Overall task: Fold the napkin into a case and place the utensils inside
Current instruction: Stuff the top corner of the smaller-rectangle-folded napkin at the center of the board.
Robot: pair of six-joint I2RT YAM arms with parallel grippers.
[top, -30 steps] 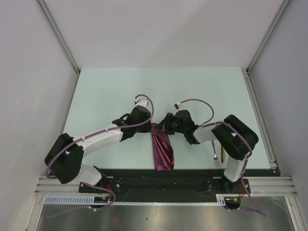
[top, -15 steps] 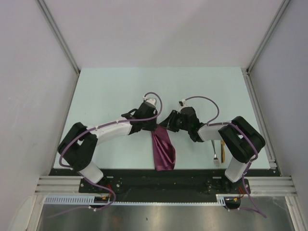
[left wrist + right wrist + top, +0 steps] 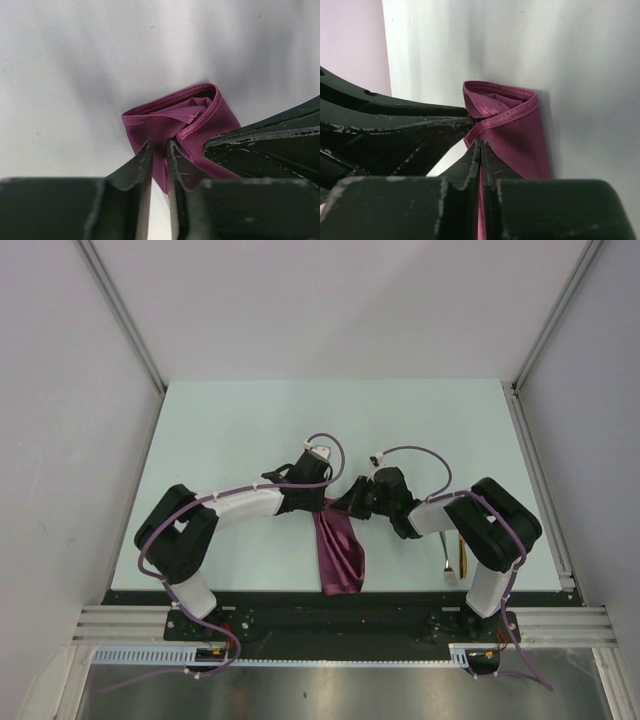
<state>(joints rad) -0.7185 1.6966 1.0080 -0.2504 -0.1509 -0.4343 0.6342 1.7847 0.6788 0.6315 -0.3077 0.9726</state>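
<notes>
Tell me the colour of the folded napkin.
Plain plum-magenta; the napkin shows best in the left wrist view.

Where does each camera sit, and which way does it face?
Top external: above and behind the bases, looking down at the pale green table; both arms show.
Left wrist: on the left arm, facing its left end effector pinching the folded plum-magenta cloth napkin.
Right wrist: on the right arm, facing the right end effector pinching the same cloth.
Shared: both wrist views show that folded end.

Pale mint desk. On it: folded plum napkin near front edge, centre; utensils well apart at right, side by side.
</notes>
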